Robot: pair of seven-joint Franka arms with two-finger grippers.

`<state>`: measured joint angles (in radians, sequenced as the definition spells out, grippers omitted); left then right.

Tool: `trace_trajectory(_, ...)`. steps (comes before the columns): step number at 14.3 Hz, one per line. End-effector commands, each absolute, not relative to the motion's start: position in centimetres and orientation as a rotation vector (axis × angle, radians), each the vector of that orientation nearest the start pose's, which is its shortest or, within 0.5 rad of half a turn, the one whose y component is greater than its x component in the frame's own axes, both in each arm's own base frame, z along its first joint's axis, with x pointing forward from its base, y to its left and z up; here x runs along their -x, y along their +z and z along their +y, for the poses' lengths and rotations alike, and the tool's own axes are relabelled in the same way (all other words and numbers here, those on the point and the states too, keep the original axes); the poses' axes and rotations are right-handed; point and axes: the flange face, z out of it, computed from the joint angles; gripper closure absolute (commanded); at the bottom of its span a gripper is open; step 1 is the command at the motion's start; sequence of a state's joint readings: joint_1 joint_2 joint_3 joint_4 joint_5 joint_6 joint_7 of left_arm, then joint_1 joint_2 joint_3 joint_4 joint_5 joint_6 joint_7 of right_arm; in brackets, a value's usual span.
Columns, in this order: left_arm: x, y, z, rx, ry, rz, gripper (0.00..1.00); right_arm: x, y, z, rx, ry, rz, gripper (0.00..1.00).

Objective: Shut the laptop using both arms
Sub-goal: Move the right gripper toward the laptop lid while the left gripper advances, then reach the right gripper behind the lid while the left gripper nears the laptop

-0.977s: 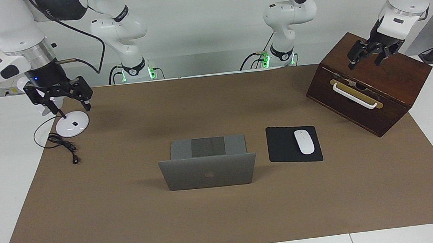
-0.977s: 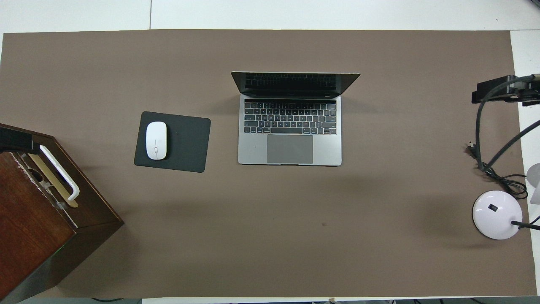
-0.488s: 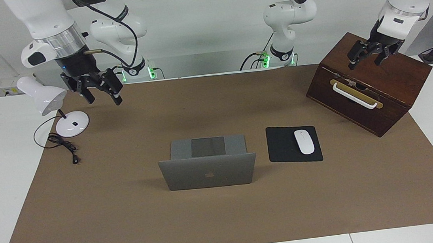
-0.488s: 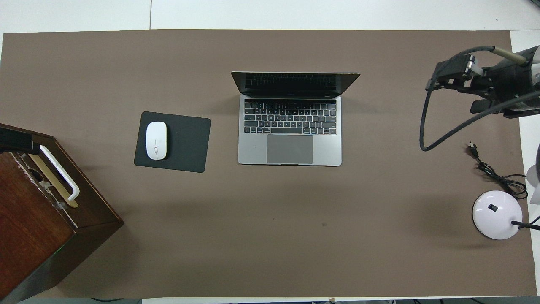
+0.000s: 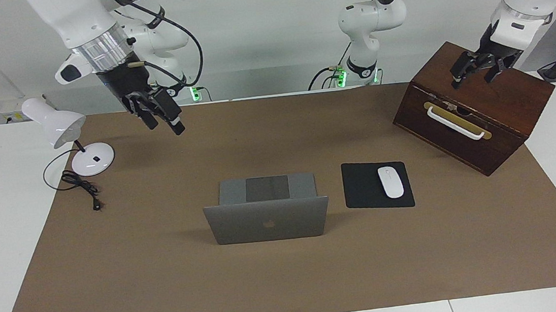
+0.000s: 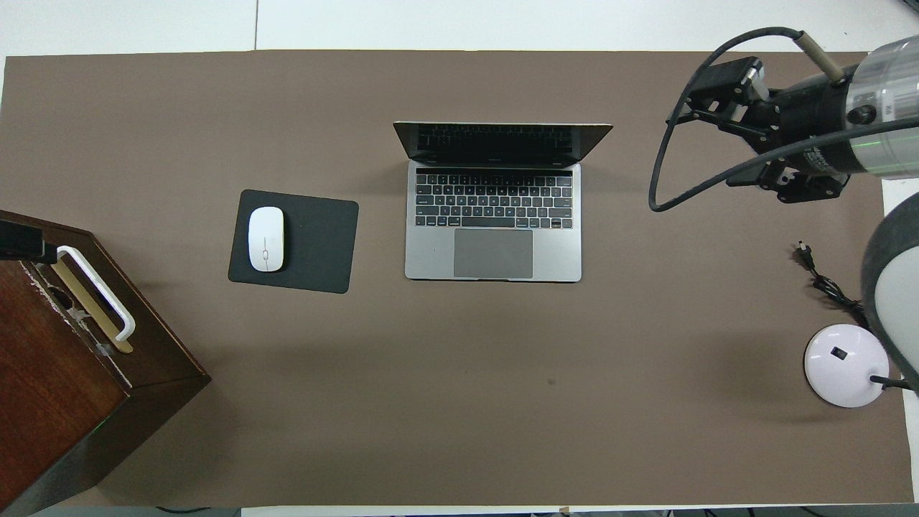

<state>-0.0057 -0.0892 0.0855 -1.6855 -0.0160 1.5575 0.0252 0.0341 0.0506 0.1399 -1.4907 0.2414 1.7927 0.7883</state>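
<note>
The silver-grey laptop (image 5: 267,220) (image 6: 495,215) stands open in the middle of the brown mat, its lid upright and the dark keyboard facing the robots. My right gripper (image 5: 162,117) (image 6: 747,136) hangs open and empty in the air over the mat, between the lamp and the laptop, well clear of the laptop. Toward the left arm's end of the table, my left gripper (image 5: 476,71) hovers open and empty over the top of the wooden box (image 5: 477,106). In the overhead view only a black tip of it (image 6: 20,243) shows at the edge.
Beside the laptop, toward the left arm's end, a black mouse pad (image 5: 363,188) (image 6: 316,244) carries a white mouse (image 5: 390,182) (image 6: 266,238). The wooden box (image 6: 64,388) has a white handle (image 5: 456,122). At the right arm's end stands a white desk lamp (image 5: 88,159) (image 6: 846,365) with a black cord (image 5: 81,186).
My right gripper has swung toward the middle of the table. The left gripper has stayed almost still over the box. The laptop has not moved.
</note>
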Motion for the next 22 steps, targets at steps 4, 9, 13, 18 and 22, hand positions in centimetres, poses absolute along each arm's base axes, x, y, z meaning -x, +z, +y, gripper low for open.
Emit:
trace_trajectory(4, -51.8, 61.7, 4.1, 3.151, 0.06, -0.098, 1.0, -59.7, 65.8, 12.8, 2.646, -0.196, 0.852, 0.18)
trace_trajectory(9, -52.5, 61.9, 2.5, 3.163, -0.003, -0.087, 1.0, -60.4, 65.4, 15.5, 2.937, -0.412, 0.538, 1.0)
trace_trajectory(13, -52.8, 62.1, -1.1, 3.206, -0.038, -0.064, 1.0, -61.0, 65.0, 15.1, 3.069, -0.496, 0.266, 1.0)
trace_trajectory(18, -53.0, 60.8, -7.2, 3.23, -0.133, 0.105, 1.0, -62.1, 64.5, 16.4, 3.149, -0.635, 0.138, 1.0)
trace_trajectory(22, -51.1, 57.7, -11.3, 3.249, -0.331, 0.2, 1.0, -63.8, 63.1, 19.6, 3.15, -0.658, 0.05, 1.0)
